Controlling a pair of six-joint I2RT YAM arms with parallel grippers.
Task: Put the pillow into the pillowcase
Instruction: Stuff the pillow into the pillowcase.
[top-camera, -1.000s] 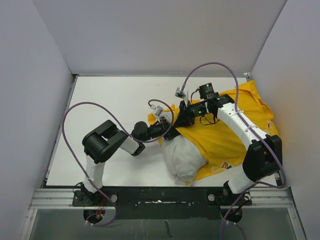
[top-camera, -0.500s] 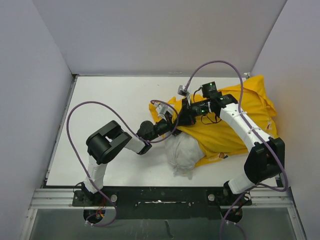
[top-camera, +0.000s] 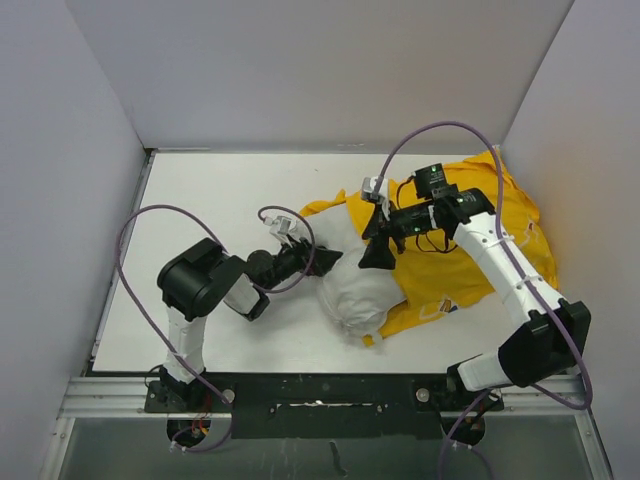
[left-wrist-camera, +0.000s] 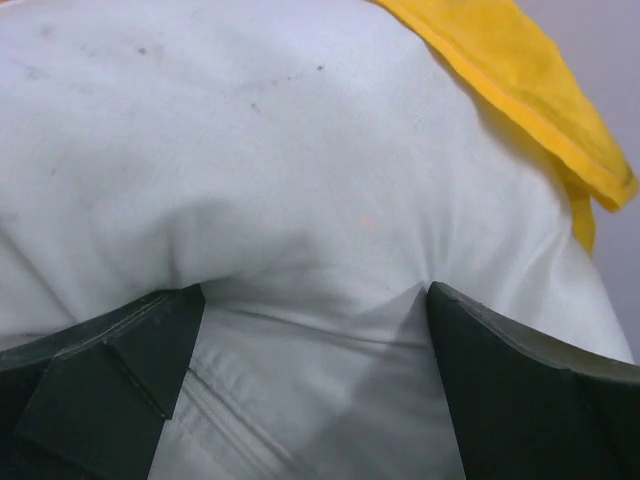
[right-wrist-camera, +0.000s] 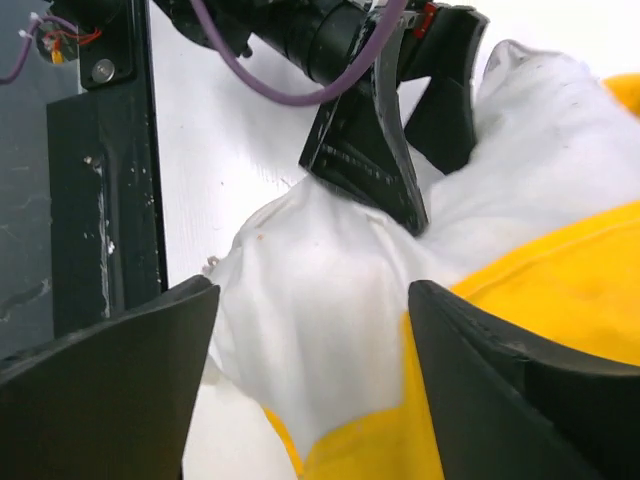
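pillowcase (top-camera: 455, 275) print: too small to read | left gripper (left-wrist-camera: 315, 300): wide open, touching pillow (top-camera: 360, 295) | right gripper (right-wrist-camera: 310, 300): open above pillow, gripping nothing

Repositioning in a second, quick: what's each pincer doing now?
Left pincer: open, nosed against the pillow, not gripping.
Right pincer: open, holding nothing.

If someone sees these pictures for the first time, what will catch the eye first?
The bright yellow pillowcase, bunched on the right of the table, stands out most. A plump white pillow sticks out of its near-left opening, only partly covered. Both hands meet there with jaws apart: the left hand against the pillow, the right hand over the yellow edge.
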